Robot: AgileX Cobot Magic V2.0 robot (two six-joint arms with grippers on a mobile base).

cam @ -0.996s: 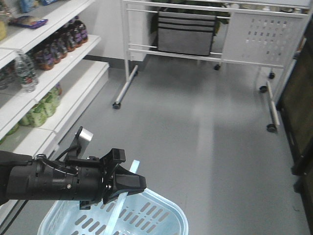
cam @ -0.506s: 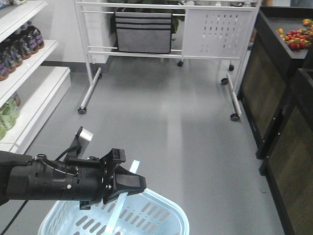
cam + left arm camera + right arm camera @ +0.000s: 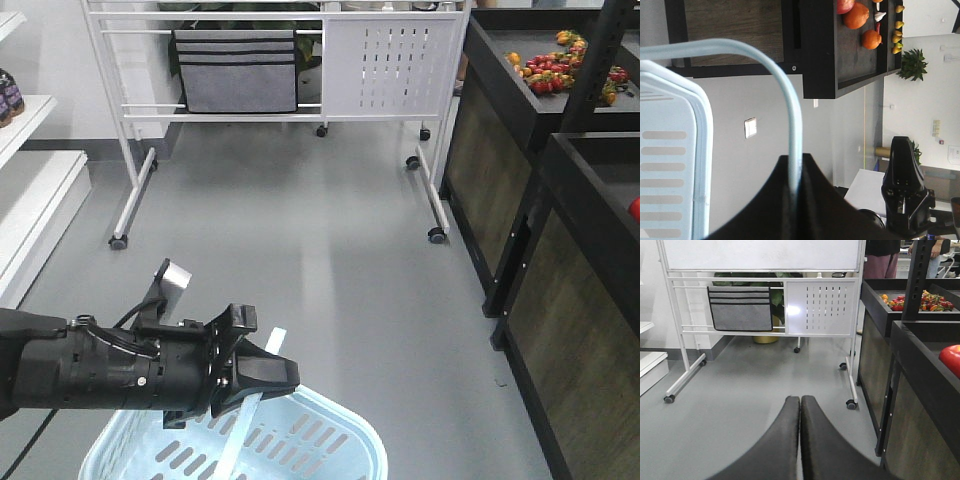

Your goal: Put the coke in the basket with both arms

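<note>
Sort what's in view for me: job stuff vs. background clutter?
Job:
- basket
- its handle, clamped in the left gripper
- right gripper, shut and empty
- no coke visible in any view

Background:
- whiteboard stand with grey pouch
- dark produce stands with fruit
- white shelf at left

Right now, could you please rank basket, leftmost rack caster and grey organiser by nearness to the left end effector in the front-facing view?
1. Basket: handle in the left end effector.
2. Leftmost caster: left, mid-floor.
3. Grey organiser: hanging, back.
</note>
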